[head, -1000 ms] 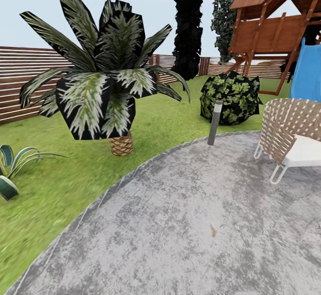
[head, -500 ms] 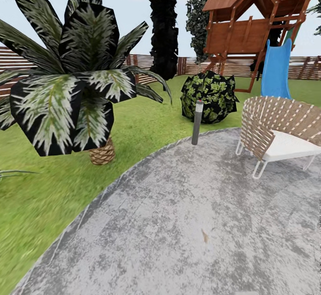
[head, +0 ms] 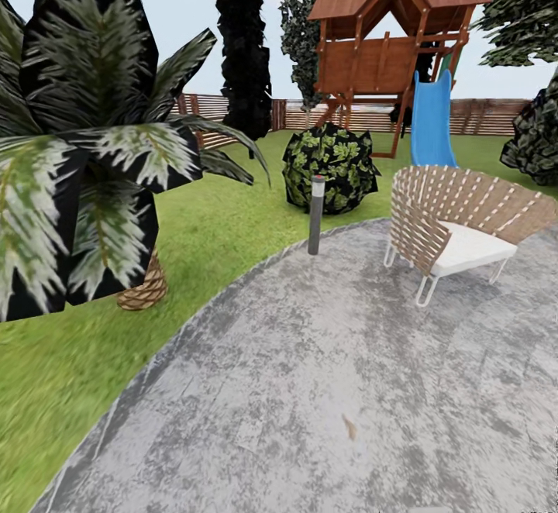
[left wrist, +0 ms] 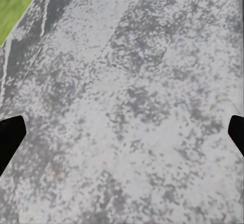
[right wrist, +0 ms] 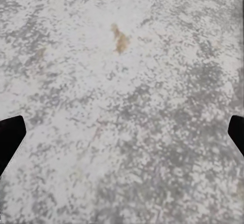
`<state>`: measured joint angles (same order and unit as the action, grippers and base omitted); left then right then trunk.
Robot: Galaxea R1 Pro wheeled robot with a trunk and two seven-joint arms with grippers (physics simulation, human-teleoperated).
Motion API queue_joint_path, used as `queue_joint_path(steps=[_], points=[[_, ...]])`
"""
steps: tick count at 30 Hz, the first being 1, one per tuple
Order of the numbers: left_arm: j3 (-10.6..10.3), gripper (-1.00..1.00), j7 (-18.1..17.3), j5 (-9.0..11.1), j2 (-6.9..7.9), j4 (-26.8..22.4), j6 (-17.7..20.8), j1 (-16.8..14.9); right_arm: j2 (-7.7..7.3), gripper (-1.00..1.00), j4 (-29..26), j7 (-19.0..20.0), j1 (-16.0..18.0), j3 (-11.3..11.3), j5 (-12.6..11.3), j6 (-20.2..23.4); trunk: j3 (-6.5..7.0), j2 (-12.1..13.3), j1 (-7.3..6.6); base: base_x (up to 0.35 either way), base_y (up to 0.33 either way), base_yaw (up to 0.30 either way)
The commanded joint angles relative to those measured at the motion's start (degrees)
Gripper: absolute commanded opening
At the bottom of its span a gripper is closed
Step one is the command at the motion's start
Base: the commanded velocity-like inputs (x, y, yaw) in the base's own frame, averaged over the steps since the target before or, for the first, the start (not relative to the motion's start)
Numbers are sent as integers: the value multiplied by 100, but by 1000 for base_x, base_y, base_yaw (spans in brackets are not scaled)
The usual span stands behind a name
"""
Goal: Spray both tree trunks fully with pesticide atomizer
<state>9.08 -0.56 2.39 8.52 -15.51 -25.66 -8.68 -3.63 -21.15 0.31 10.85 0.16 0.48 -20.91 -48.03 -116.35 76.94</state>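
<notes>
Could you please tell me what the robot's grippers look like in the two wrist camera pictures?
Little of them shows. In the left wrist view, the left gripper appears as two plain black fingertips with angled ends, one at each side edge, over grey mottled paving. The right gripper looks the same: two black fingertips. No cables or markings are visible.
</notes>
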Motion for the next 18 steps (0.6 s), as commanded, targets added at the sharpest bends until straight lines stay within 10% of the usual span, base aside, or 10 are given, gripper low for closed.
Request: queue_joint_path(steps=[1, 18], points=[[-3, 100, -6, 24, 1, 4, -17, -2, 0, 100, 5, 4, 5, 1, 5, -19, -5, -2, 2, 288, 225, -287], [-4, 100, -6, 7, -2, 4, -17, -2, 1, 100, 14, 0, 5, 1, 13, -19, -5, -2, 2, 293, 130, -287]])
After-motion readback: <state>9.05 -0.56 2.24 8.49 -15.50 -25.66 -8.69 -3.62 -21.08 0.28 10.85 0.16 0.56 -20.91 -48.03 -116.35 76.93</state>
